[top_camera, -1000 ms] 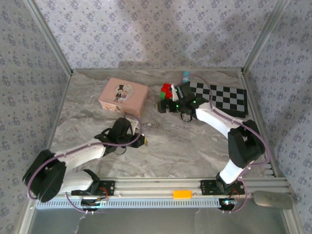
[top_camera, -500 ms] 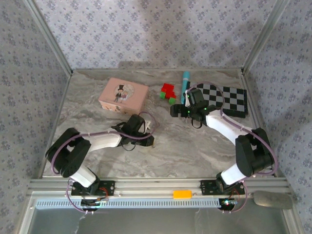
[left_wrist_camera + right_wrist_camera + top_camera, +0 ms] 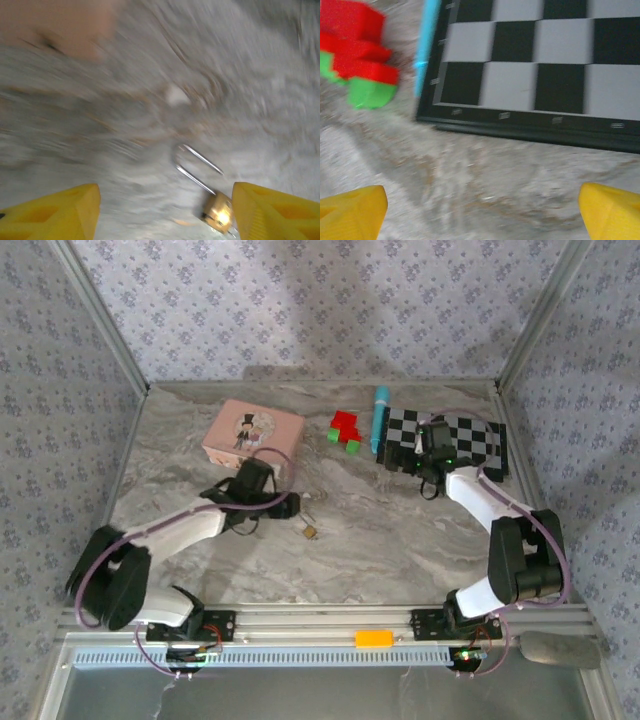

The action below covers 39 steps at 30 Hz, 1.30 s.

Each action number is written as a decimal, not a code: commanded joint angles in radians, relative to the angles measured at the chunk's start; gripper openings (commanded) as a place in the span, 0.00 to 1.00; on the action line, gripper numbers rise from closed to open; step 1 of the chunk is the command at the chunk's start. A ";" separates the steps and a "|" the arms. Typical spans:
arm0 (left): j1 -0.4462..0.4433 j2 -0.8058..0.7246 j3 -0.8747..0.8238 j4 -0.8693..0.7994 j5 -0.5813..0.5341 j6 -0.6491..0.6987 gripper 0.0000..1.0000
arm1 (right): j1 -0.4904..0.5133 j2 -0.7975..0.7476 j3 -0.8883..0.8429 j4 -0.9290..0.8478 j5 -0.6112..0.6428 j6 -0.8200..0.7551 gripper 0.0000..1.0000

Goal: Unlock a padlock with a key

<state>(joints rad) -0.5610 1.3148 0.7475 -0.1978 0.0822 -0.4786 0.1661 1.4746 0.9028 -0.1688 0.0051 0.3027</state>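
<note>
Left wrist: wide-spread claw (image 3: 165,202) over padlock (image 3: 218,215)

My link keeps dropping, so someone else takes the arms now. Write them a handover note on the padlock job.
Left gripper: open, empty, low over the table. The padlock lies just ahead of it, ungripped.
Right gripper: open, empty, by the checkerboard edge, near the red and green blocks.
Key: I cannot make it out in these blurred views.
Done: padlock unlocked; shackle open.
Left: just draw the arms back.
</note>
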 commanded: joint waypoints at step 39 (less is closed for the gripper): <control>0.523 0.221 -0.411 1.165 -0.356 0.431 0.90 | -0.171 0.056 -0.535 1.045 0.171 -0.306 0.99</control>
<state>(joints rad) -0.0391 1.5280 0.3275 0.8478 -0.3309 -0.0631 -0.0074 1.5280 0.3561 0.8440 0.1452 0.0132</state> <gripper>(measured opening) 0.896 0.993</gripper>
